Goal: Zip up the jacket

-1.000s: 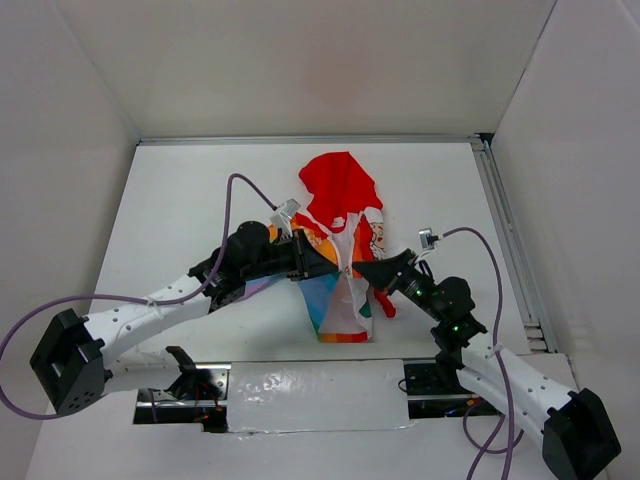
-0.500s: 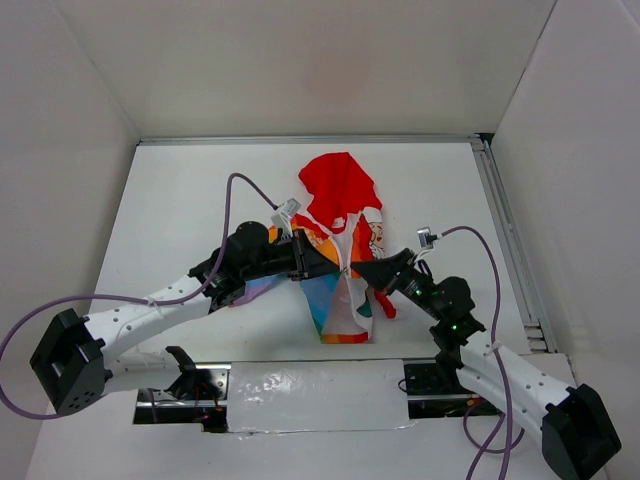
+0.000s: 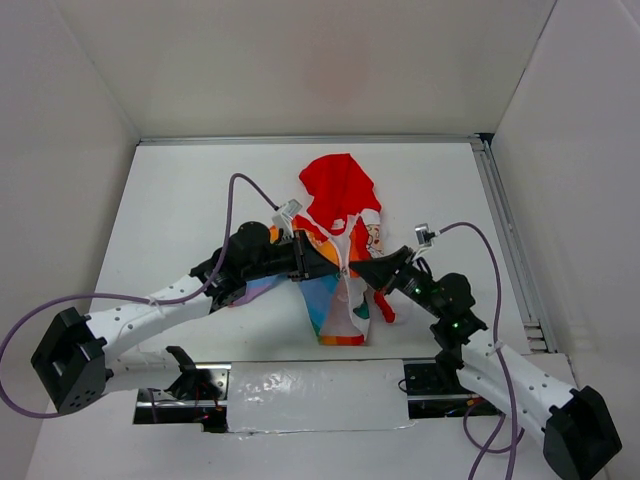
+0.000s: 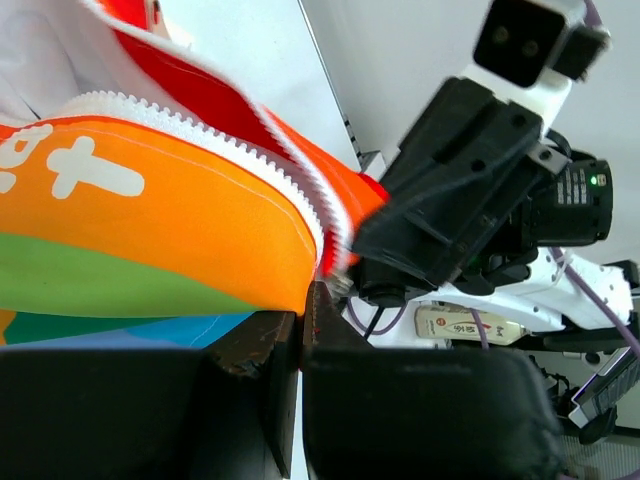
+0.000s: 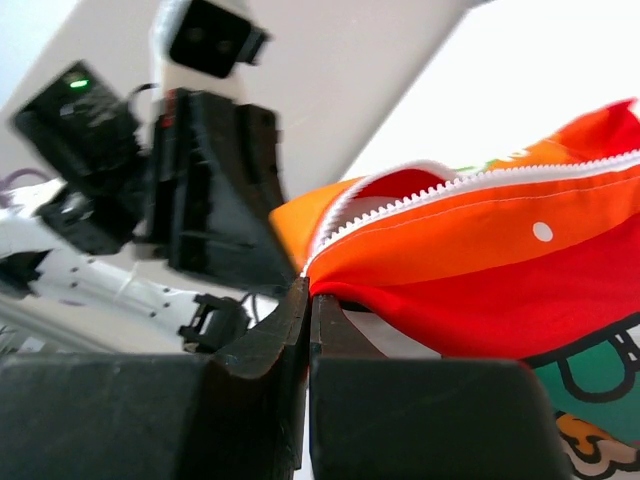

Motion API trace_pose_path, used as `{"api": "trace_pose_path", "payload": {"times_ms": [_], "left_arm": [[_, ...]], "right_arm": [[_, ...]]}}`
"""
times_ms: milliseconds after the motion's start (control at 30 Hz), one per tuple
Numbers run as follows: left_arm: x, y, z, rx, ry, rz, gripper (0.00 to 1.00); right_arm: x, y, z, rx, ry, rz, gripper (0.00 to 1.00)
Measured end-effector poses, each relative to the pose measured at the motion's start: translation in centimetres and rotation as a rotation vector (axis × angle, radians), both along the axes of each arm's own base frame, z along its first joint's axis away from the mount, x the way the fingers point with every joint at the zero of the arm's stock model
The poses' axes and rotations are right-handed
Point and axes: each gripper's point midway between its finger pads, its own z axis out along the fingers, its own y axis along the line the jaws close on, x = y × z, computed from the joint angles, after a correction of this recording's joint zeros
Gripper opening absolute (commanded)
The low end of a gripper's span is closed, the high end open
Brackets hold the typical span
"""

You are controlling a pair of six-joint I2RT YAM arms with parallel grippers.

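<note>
The jacket (image 3: 340,250) lies bunched mid-table, red hood toward the back, rainbow half on the left, white cartoon half on the right. My left gripper (image 3: 340,268) is shut on the rainbow half's front edge beside its white zipper teeth (image 4: 230,160). My right gripper (image 3: 352,268) meets it from the right and is shut on the jacket's orange-red front edge (image 5: 480,240) just below the zipper teeth (image 5: 500,172). The two grippers sit tip to tip over the jacket's middle. In the left wrist view the fingers (image 4: 250,350) pinch orange fabric and the right gripper's body (image 4: 450,210) looms close.
A red cuff (image 3: 384,308) lies right of the jacket under my right arm. A metal rail (image 3: 505,240) runs along the table's right side. White walls enclose the table on three sides. A taped strip (image 3: 310,385) lies at the near edge between the arm bases.
Both grippers have stayed close together over the jacket's middle. The fabric between them has bunched up a little and the lower hem has narrowed.
</note>
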Motion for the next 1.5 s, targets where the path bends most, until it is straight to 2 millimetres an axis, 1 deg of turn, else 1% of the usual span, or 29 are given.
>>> {"api": "trace_pose_path", "payload": {"times_ms": [100, 167, 300, 367, 467, 600, 767, 900, 967, 1067, 1133, 1267, 1333, 1433, 1500], "left_arm": [[-0.2, -0.1, 0.0, -0.001, -0.001, -0.009, 0.0], [-0.4, -0.2, 0.0, 0.0, -0.002, -0.015, 0.0], [-1.3, -0.8, 0.1, 0.0, -0.006, -0.04, 0.0], [-1.8, -1.0, 0.0, 0.009, -0.015, -0.053, 0.0], [-2.3, -1.3, 0.0, 0.023, -0.021, -0.06, 0.0], [-2.0, -1.6, 1.2, 0.023, -0.051, -0.056, 0.0], [-1.1, -1.7, 3.4, 0.01, -0.08, -0.015, 0.0], [-0.6, -1.3, 4.3, 0.0, -0.1, 0.019, 0.0], [-0.5, -1.2, 4.6, 0.0, -0.106, 0.03, 0.0], [-0.2, -1.0, 4.8, 0.003, -0.112, 0.047, 0.0], [0.0, -1.0, 4.8, 0.008, -0.117, 0.056, 0.0], [0.5, -0.8, 5.3, 0.018, -0.15, 0.073, 0.0], [0.8, -1.0, 6.1, 0.017, -0.172, 0.078, 0.0], [1.0, -1.5, 7.8, -0.015, -0.201, 0.069, 0.0], [0.9, -1.8, 8.1, -0.026, -0.212, 0.052, 0.0]], "right_arm": [[1.1, 0.2, -0.6, -0.029, 0.029, -0.026, 0.0], [1.9, 0.2, -1.3, -0.042, 0.057, -0.055, 0.0], [3.4, 0.0, -2.1, -0.052, 0.092, -0.122, 0.0], [4.2, 0.0, -1.7, -0.054, 0.089, -0.155, 0.0], [4.9, 0.1, -0.2, -0.028, 0.06, -0.182, 0.0], [5.2, -0.3, 1.9, 0.039, 0.014, -0.206, 0.0], [4.5, -1.4, 4.5, 0.101, -0.048, -0.227, 0.0], [2.9, -2.7, 7.3, 0.162, -0.126, -0.233, 0.0], [2.0, -3.4, 8.0, 0.188, -0.157, -0.238, 0.0], [1.0, -4.3, 7.9, 0.209, -0.178, -0.244, 0.0], [0.7, -4.5, 7.5, 0.206, -0.177, -0.242, 0.0], [0.1, -3.8, 6.6, 0.161, -0.175, -0.197, 0.0], [-0.2, -3.4, 6.2, 0.139, -0.175, -0.17, 0.0], [0.1, -3.2, 5.6, 0.116, -0.165, -0.168, 0.0], [0.7, -3.0, 4.9, 0.099, -0.144, -0.182, 0.0]]}}
